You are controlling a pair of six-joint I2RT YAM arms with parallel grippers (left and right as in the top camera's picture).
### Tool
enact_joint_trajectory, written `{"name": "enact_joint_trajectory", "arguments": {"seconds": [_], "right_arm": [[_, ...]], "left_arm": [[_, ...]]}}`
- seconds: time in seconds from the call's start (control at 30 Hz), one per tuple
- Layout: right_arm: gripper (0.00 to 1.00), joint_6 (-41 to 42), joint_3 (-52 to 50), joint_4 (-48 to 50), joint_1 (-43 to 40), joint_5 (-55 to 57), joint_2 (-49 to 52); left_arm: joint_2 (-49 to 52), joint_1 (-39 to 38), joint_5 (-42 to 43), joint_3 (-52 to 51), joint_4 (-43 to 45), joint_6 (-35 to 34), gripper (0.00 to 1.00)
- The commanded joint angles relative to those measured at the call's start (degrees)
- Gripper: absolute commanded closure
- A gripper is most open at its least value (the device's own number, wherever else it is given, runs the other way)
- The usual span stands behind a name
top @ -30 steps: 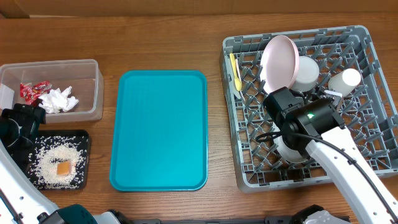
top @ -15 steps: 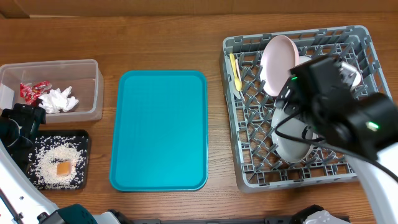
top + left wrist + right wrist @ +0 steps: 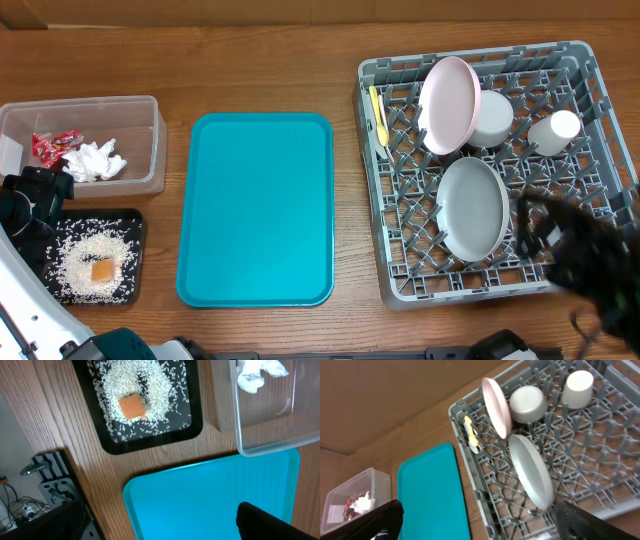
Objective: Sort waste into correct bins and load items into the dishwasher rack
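r end effector (image 3: 479, 505) spread wide | wood tbl (image 3: 260, 60) | brown wall (image 3: 380, 390) behind

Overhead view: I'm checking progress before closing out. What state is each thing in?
Pink plate: on edge in rack.
Grey-green plate: leaning in rack.
White bowl: in rack.
White cup: in rack.
Yellow spoon: in rack.
Clear tub: holds wrappers, tissue.
Black tray: holds rice, orange cube.

Rack (image 3: 395, 63) holds pink plate (image 3: 449, 105) and grey plate (image 3: 473, 208) on edge, bowl (image 3: 492, 118), cup (image 3: 555, 130), yellow spoon (image 3: 379, 113). Tub (image 3: 157, 140) holds wrappers (image 3: 50, 147) and tissue (image 3: 95, 160); black tray (image 3: 139, 250) holds rice (image 3: 80, 252), orange cube (image 3: 101, 271).
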Motion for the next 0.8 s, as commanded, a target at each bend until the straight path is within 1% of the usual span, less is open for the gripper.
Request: {"name": "enact_joint_trajectory", "arguments": {"seconds": [0.0, 0.1, 0.63, 0.7, 0.77], "right_arm": [[0.0, 1.5, -7.2, 0.1, 0.3, -0.7, -6.3], [0.0, 1.5, -11.2, 0.1, 0.3, -5.5, -9.4], [0.0, 1.4, -11.6, 0.1, 0.4, -5.7, -9.4], [0.0, -0.4, -11.6, 0.1, -0.6, -5.7, -9.8], [0.0, -0.4, -12.0, 0.1, -3.0, -5.5, -10.8]], "left_arm": [[0.1, 0.2, -0.4, -0.1, 0.0, -0.8, 0.0], [0.1, 0.2, -0.4, -0.1, 0.0, -0.8, 0.0], [0.1, 0.2, -0.4, -0.1, 0.0, -0.8, 0.0], [0.1, 0.2, -0.4, -0.1, 0.0, -0.8, 0.0], [0.1, 0.2, -0.4, -0.1, 0.0, -0.8, 0.0]]}}
